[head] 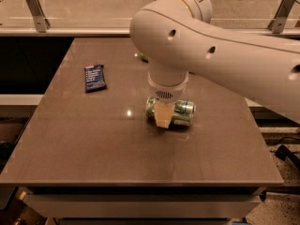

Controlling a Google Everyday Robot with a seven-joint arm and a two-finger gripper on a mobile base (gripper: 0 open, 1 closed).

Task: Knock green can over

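The green can (pixel 182 112) lies on its side on the brown table (pixel 93 139), right of centre, with its silver end pointing right. My gripper (pixel 163 116) hangs straight down from the big white arm (pixel 211 46) and is right at the can, with its tan tip in front of the can's left half. The gripper covers the middle of the can.
A dark blue snack packet (pixel 95 77) lies flat at the table's left rear. A sliver of a green bag (pixel 143 56) shows behind the arm at the rear. A glass railing runs behind the table, and the floor drops off to the right.
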